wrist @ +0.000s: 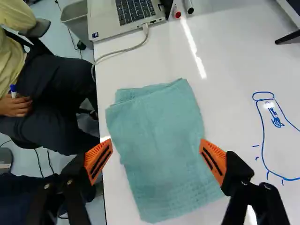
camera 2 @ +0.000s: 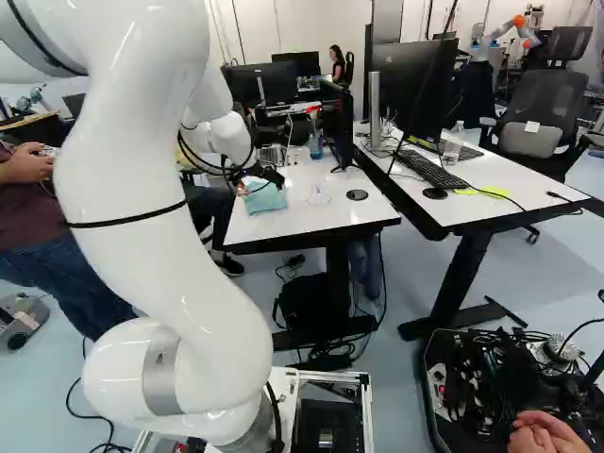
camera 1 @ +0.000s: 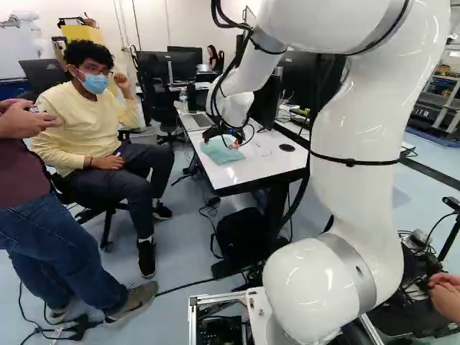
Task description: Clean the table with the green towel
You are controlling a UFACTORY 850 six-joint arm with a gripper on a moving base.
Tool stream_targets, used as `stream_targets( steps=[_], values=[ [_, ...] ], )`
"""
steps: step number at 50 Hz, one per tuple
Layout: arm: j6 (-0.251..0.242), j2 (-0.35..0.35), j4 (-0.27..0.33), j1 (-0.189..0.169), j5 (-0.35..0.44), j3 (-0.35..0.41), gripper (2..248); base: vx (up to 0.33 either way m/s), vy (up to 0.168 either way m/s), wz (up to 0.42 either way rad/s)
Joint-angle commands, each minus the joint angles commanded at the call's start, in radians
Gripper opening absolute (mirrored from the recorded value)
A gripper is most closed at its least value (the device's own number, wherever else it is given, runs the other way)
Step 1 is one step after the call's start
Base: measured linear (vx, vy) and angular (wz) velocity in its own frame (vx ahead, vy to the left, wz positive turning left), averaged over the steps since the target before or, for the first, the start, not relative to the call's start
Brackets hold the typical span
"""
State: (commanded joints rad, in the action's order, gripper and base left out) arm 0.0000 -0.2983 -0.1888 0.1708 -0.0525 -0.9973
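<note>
The green towel [wrist: 161, 145] lay flat near the side edge of the white table [wrist: 229, 51], under the gripper [wrist: 156, 160], whose fingers stood wide open. One finger hung about over that edge, so a straight descent might catch it. A shallow pinch could lose the cloth before the blue drawing [wrist: 263, 140]; a wide wipe might snag the laptop's [wrist: 105, 23] cable [wrist: 119, 51].

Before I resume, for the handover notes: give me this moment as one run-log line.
jaws: open, over green towel, contact unclear | towel: folded, lying on table | blue drawing: on table, unwiped | grip: none
</note>
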Motion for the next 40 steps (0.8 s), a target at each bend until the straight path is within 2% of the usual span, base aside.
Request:
stream_targets(
  steps=[40],
  values=[
    [0.000, -0.001, 0.000, 0.000, 0.000, -0.001, 247, 0.000, 0.000, 0.000]
  ],
)
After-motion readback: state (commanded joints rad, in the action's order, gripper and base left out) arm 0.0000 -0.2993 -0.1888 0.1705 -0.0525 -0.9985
